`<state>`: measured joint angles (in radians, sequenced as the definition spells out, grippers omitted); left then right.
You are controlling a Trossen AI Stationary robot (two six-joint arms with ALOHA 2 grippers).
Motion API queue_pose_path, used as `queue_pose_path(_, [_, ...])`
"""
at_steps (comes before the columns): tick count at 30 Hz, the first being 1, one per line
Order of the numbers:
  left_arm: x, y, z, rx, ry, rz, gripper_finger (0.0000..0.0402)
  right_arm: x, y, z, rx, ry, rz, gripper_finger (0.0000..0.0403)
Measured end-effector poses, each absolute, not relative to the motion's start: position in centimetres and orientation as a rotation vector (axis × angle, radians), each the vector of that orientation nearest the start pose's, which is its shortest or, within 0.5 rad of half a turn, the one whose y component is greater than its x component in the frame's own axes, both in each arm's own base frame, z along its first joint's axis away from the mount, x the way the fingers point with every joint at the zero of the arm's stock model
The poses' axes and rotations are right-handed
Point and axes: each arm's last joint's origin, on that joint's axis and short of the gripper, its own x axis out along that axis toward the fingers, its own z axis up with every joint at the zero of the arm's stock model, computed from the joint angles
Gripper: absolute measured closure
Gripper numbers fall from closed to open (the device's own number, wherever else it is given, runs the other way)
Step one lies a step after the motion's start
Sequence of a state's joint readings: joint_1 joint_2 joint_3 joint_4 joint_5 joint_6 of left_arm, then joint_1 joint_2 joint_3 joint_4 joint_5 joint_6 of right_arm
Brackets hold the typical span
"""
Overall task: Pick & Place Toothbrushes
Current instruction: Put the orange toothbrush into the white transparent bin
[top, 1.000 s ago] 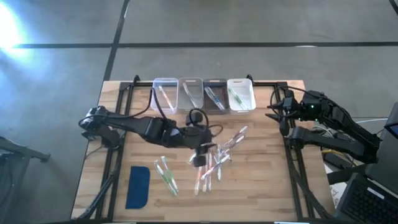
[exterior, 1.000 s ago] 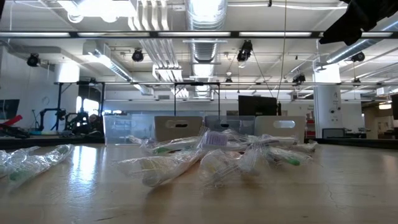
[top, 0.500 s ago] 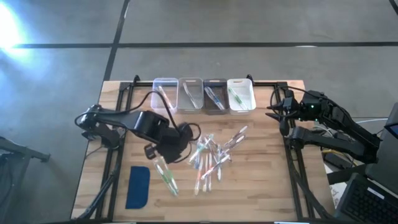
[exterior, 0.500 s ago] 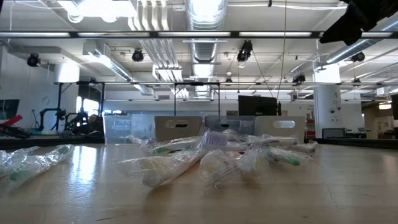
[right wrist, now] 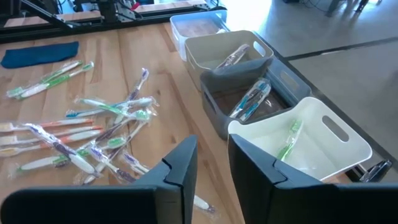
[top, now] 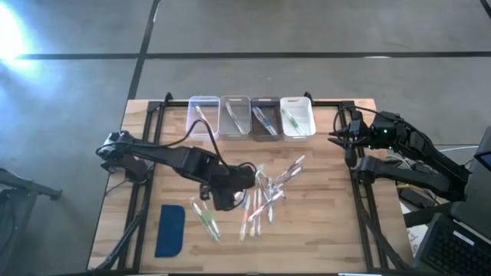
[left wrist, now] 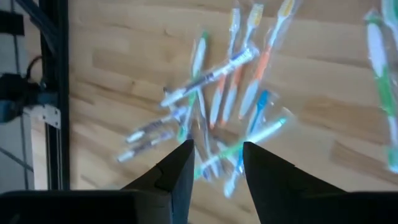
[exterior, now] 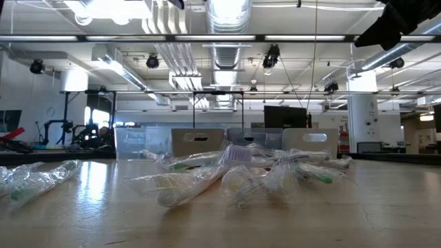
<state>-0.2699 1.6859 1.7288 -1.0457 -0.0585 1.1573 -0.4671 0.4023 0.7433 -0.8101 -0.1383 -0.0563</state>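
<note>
A loose pile of wrapped toothbrushes (top: 265, 195) (left wrist: 217, 106) (right wrist: 93, 130) lies flat on the wooden table's middle. A few more toothbrushes (top: 204, 218) lie apart, nearer the front left. My left gripper (top: 234, 192) (left wrist: 217, 144) hovers above the pile's left side, slanting down. It is open, with nothing between its fingers. My right gripper (top: 337, 138) (right wrist: 211, 140) waits at the table's right edge, raised, its fingers a little apart and holding nothing.
A row of small bins (top: 298, 98) (right wrist: 336, 134) stands along the far edge, each with a toothbrush or two inside. A flat dark-blue pad (top: 170, 230) lies at the front left. Black frame rails (top: 142, 176) run along the table's sides.
My left gripper has rolled about its own axis, swung out toward the table's left and come back. It now hangs a little lower, over the pile's left side. Its fingers are not seen to change. The toothbrushes have not moved.
</note>
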Motion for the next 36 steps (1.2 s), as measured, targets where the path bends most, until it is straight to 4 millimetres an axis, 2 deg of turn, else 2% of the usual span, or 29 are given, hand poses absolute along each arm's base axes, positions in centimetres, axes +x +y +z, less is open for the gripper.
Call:
queue_pose_path(13, [34.3,-9.5,27.5,1.27,0.719,-0.795,0.0291,6.8,-3.0,30.2,0.086,0.458,-0.31,0.0354])
queue_pose_path(23, [35.5,-9.9,25.8,1.246,0.573,-0.771,0.0313,6.8,-3.0,30.2,0.085,0.458,-0.31,0.0356])
queue_pose_path(28, [36.6,-10.3,23.6,1.247,0.632,-0.818,0.0332,6.8,-3.0,30.2,0.086,0.459,-0.31,0.0343])
queue_pose_path(31, [37.2,-10.7,23.0,1.249,0.637,-0.825,0.0336,6.8,-3.0,30.2,0.085,0.458,-0.31,0.0333])
queue_pose_path(36, [37.5,-11.1,22.0,1.251,0.658,-0.833,0.0319,6.8,-3.0,30.2,0.086,0.458,-0.31,0.0317])
